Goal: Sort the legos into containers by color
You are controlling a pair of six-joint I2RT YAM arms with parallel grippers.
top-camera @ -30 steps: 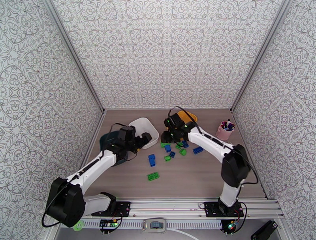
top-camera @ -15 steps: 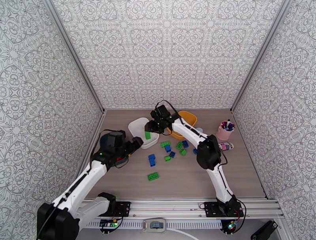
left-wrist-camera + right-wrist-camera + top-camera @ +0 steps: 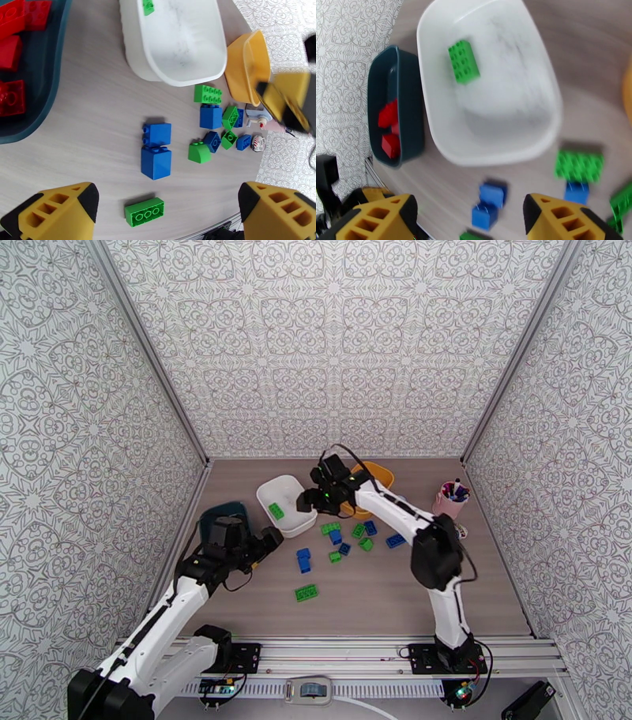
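In the top view, the left gripper (image 3: 265,540) hangs just right of the teal tray (image 3: 225,511) on the near left, its fingers spread and empty. The right gripper (image 3: 308,501) hovers at the right rim of the white tray (image 3: 265,494), fingers apart and holding nothing. One green brick (image 3: 276,511) lies inside that tray. The loose legos (image 3: 347,534) sit to its near right, and the yellow tray (image 3: 379,472) is behind the arm, farther back. A careless swing down toward the pile could clip the white rim and shove the tray.

In the left wrist view, the spread fingers (image 3: 59,209) frame a blue stack (image 3: 157,152) and a flat green brick (image 3: 144,211). Red bricks (image 3: 12,98) lie in the teal tray. Blue and green pieces in the pile touch, so one pinch may lift two colours. The yellow tray looks tipped up, though this angle leaves that uncertain; if so, a nudge could upset it.

The right wrist view is blurred. Its fingers (image 3: 383,215) stand wide apart with nothing between them, over the table near the white tray, and the green brick rests inside.
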